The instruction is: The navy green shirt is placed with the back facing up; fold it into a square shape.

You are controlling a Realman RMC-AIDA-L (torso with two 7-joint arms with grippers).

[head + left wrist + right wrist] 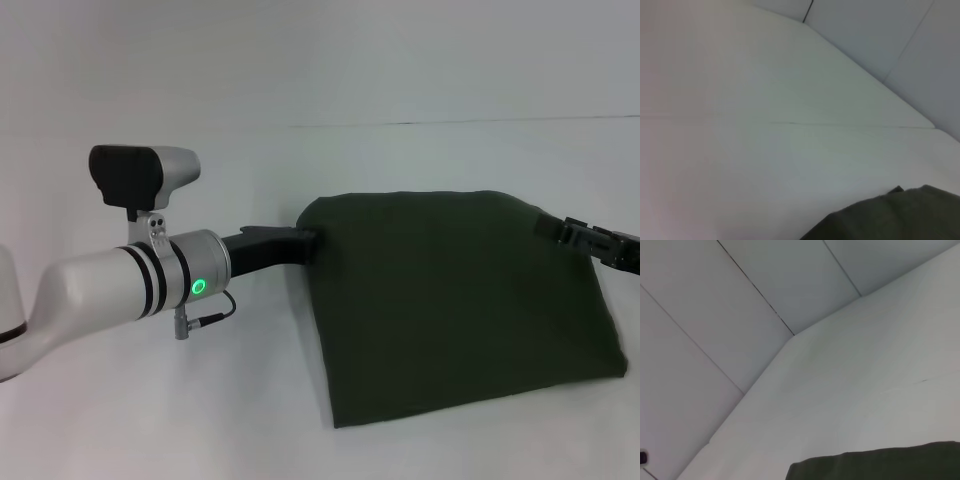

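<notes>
The navy green shirt lies in the head view as a dark olive trapezoid right of centre, its far edge raised and bulging between my two grippers. My left gripper is shut on the shirt's far left corner. At the far right corner, my right gripper is open over the cloth. The fingertips of the left one are buried in the fabric. A strip of the shirt shows in the left wrist view, and another strip of the shirt in the right wrist view.
The white table stretches around the shirt, with a white wall behind it. My left arm's silver forearm crosses the left side above the table.
</notes>
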